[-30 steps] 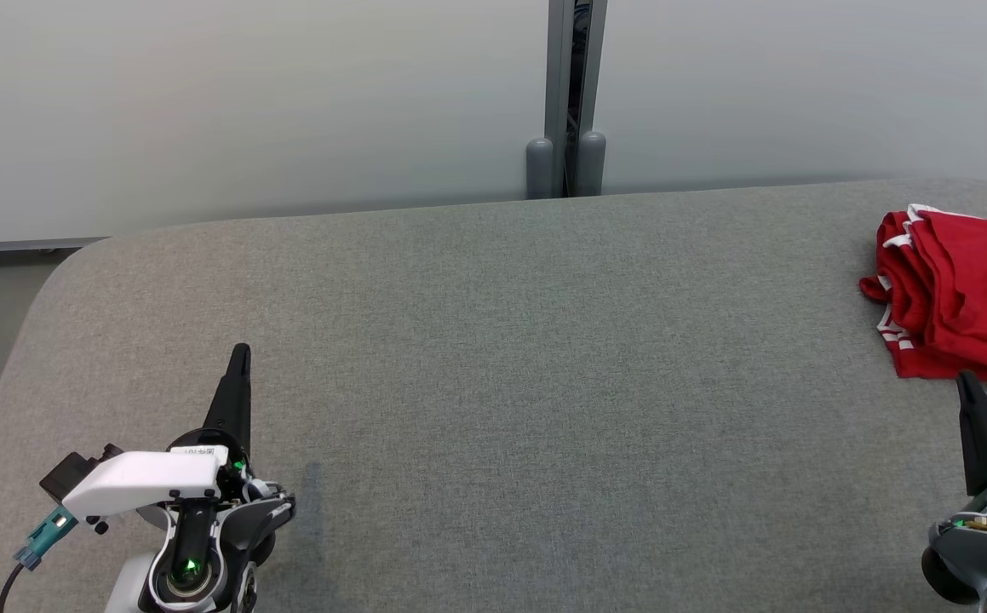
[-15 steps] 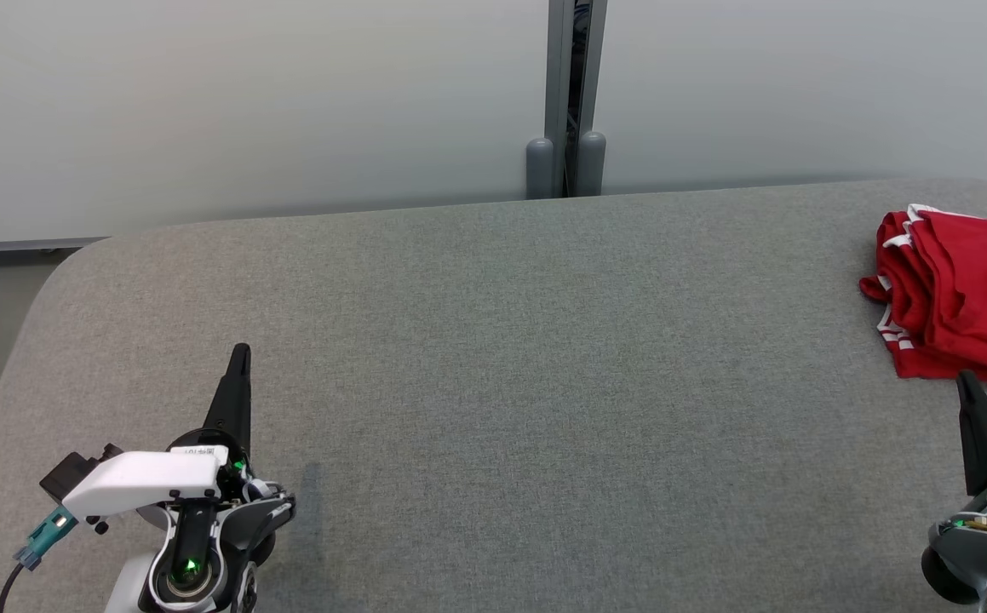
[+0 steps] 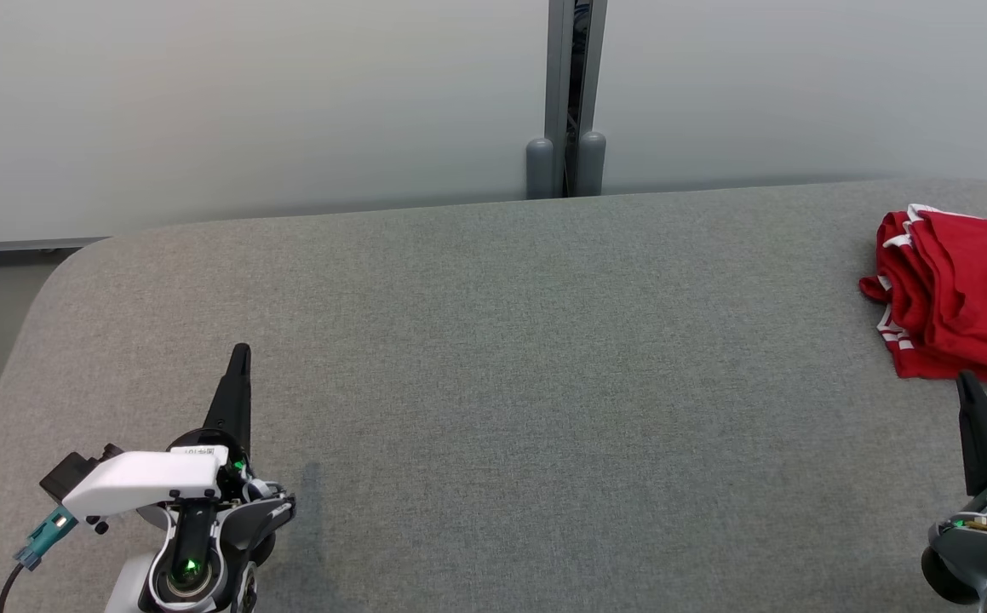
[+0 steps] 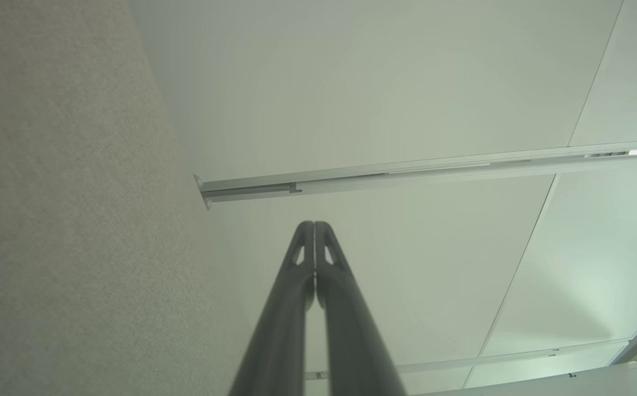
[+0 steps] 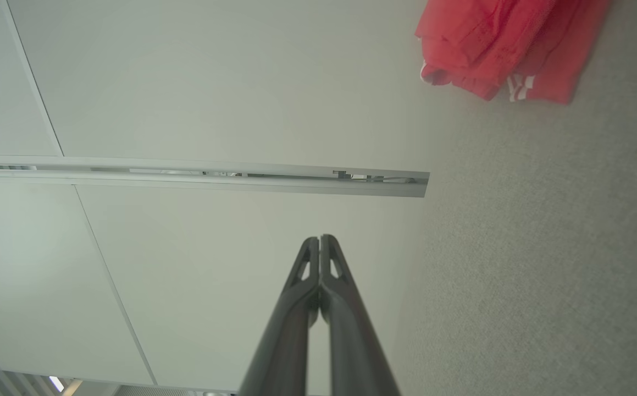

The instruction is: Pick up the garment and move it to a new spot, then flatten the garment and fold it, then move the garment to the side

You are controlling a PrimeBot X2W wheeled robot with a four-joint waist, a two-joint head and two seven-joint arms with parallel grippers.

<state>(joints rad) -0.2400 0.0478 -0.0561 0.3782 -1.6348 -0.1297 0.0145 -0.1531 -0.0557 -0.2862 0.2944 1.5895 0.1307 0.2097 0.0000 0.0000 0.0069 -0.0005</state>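
Grey fabric tabletop (image 3: 493,383), red garment (image 3: 966,298) bunched at its far right; both claws pressed together, holding nothing.
Head view: garment shows white trim and is cut off by the frame's right border; right gripper (image 3: 963,380) points up just under its near edge; left gripper (image 3: 240,351) well apart at lower left. Left wrist view: fingers meet tip to tip, tabletop at left, pale wall panels (image 4: 406,82) beyond. Right wrist view: fingers together, garment at upper right on the tabletop, clear of the tips.
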